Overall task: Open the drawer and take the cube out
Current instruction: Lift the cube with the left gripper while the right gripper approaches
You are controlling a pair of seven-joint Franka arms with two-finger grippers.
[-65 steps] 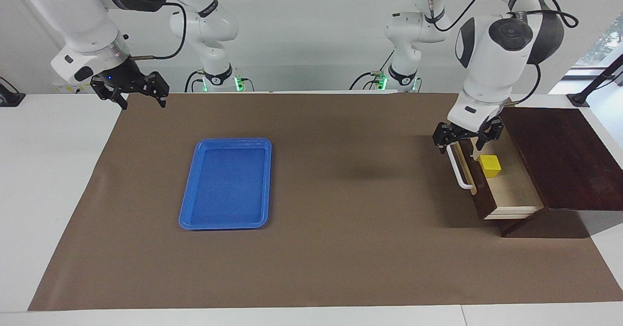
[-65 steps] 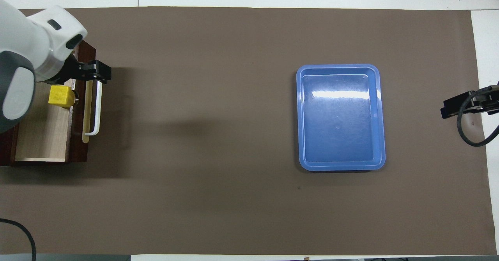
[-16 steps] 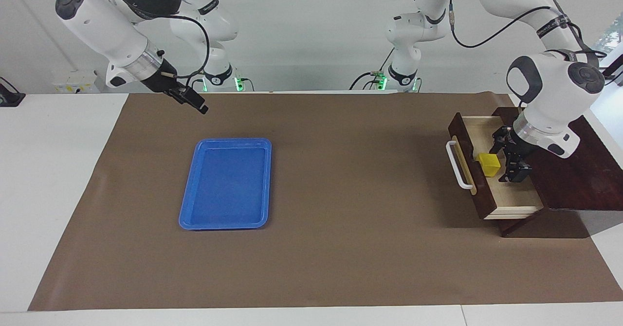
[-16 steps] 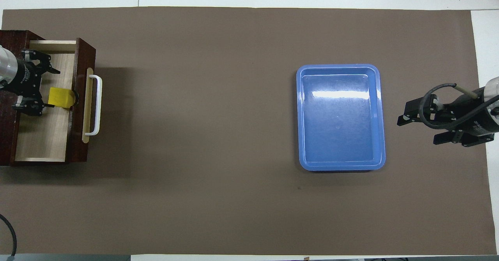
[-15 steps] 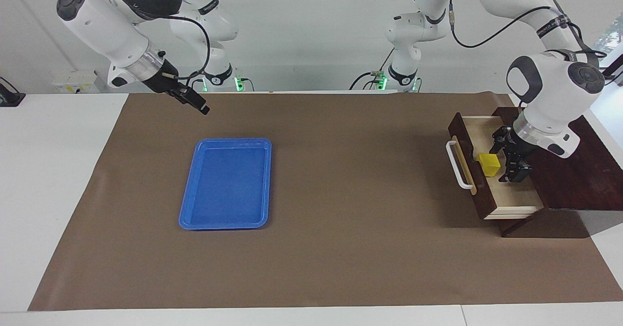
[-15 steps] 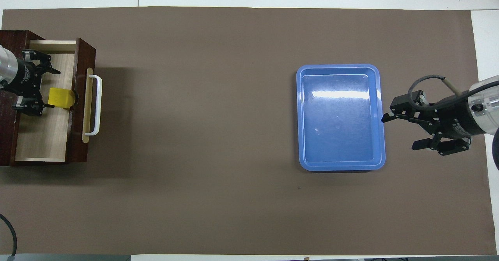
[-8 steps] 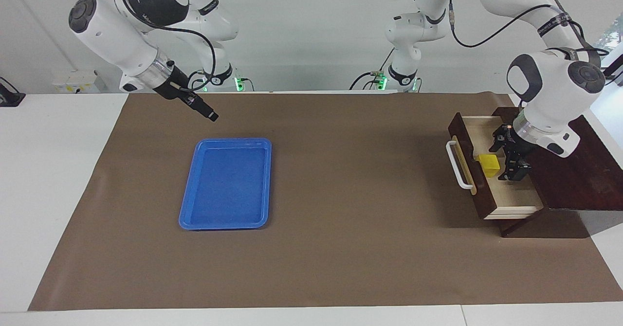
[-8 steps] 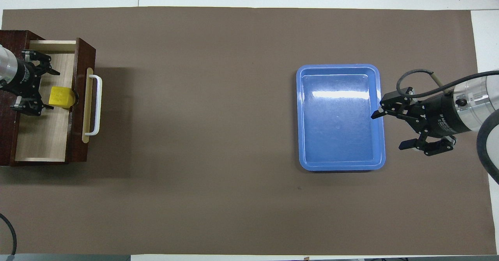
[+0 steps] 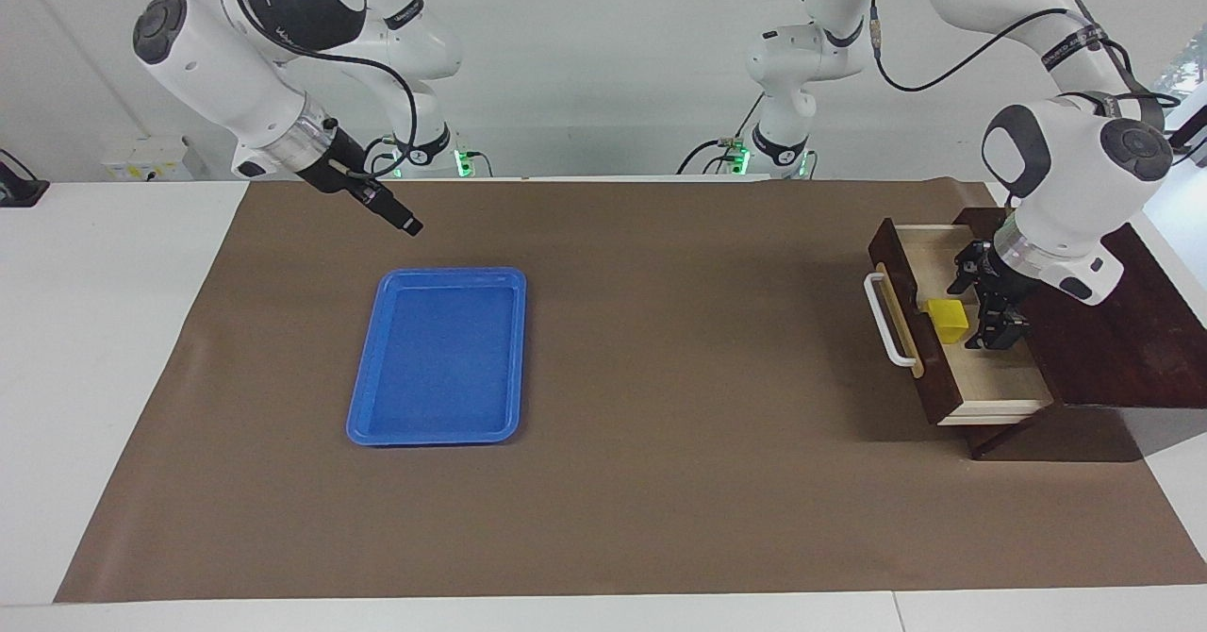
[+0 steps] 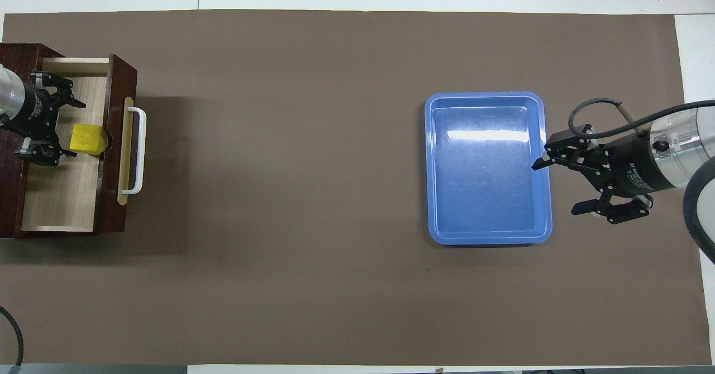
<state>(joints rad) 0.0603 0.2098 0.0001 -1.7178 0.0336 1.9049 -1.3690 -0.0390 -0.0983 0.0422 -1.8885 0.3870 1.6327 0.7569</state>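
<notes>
The left gripper (image 9: 981, 304) sits inside the open drawer (image 9: 1000, 368), jaws spread wide and holding nothing, its fingers just beside the yellow cube (image 9: 947, 320) without closing on it. In the overhead view the cube (image 10: 88, 139) lies at the gripper's three o'clock, against the drawer's front panel behind the white bar handle (image 10: 136, 150). It looks solid, stiff and light, with smooth, perhaps slippery faces; two opposite flat sides are the likely hold. The right gripper (image 10: 558, 186) hangs open and empty by the blue tray (image 10: 433, 167), at the tray's three o'clock edge, waiting.
</notes>
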